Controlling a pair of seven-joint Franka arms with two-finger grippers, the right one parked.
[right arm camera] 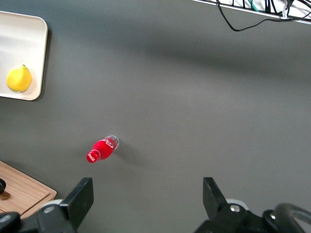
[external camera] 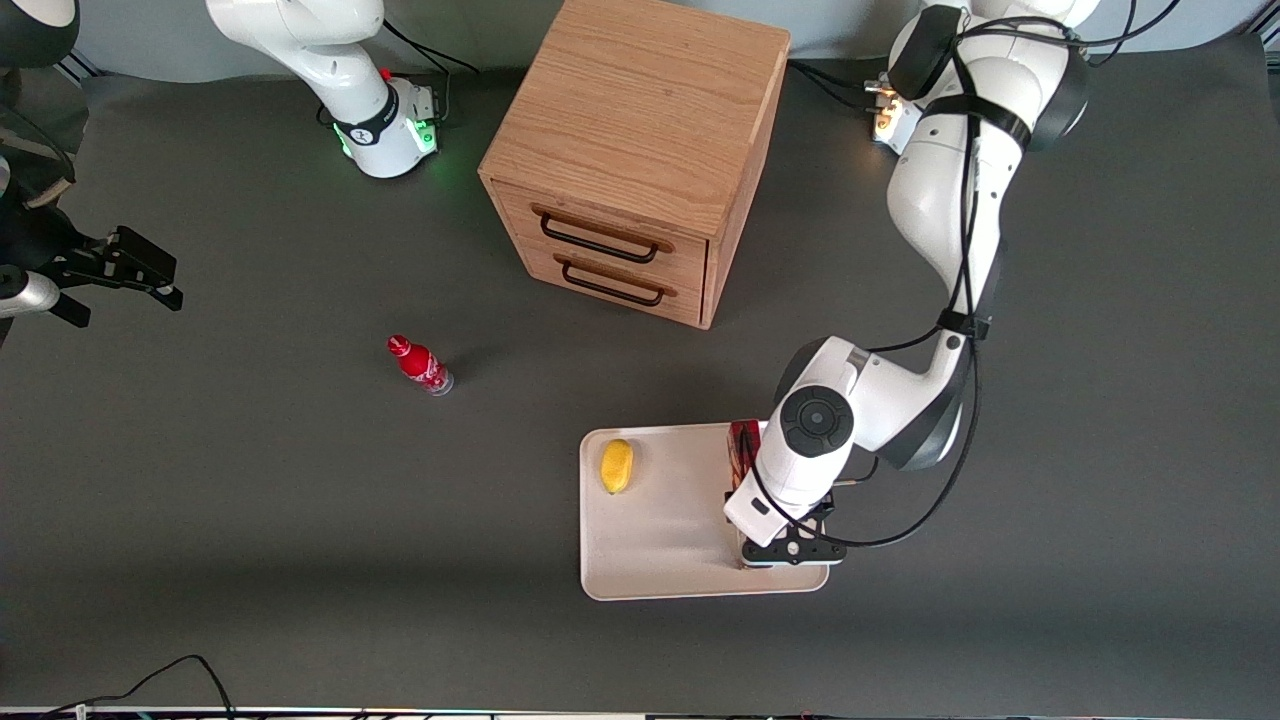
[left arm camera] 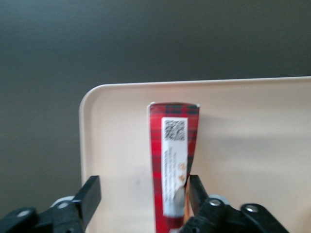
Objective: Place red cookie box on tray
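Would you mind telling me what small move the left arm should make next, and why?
Probably lift the gripper straight up. The red cookie box already lies on the tray, and the fingers stand open, one well clear of the box, so the release looks done and only a clean retreat remains.

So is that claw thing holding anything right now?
Gripper: open over the tray, fingers either side of the red cookie box, not clamping it.

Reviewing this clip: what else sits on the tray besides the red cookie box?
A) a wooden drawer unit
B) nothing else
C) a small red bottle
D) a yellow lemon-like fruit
D: a yellow fruit lies on the tray, apart from the red cookie box, which the end effector straddles with fingers open; the red bottle stands on the table.
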